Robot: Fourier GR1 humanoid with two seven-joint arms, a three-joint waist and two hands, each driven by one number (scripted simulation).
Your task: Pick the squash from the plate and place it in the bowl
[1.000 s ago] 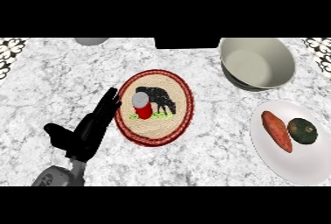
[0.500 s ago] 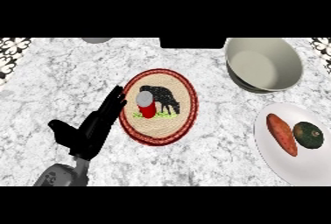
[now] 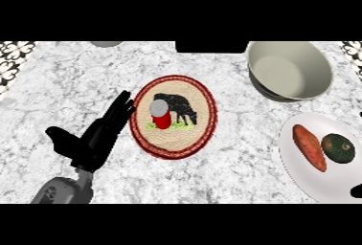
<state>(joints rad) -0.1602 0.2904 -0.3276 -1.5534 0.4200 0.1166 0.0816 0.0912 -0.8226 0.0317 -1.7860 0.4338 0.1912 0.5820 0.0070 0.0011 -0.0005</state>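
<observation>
Squash sits on plate at far right, near bowl; left robot hand, open & empty, lies well apart to the left; right robot hand, a sliver w/ state unclear, is nearer

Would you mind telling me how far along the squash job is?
Nothing looks done: the squash lies on the plate beside a sweet potato, and the bowl is empty. The left hand is open by the round mat, holding nothing. Grasping, carrying and placing all remain.

Red can on round mat; sweet potato apart
</observation>
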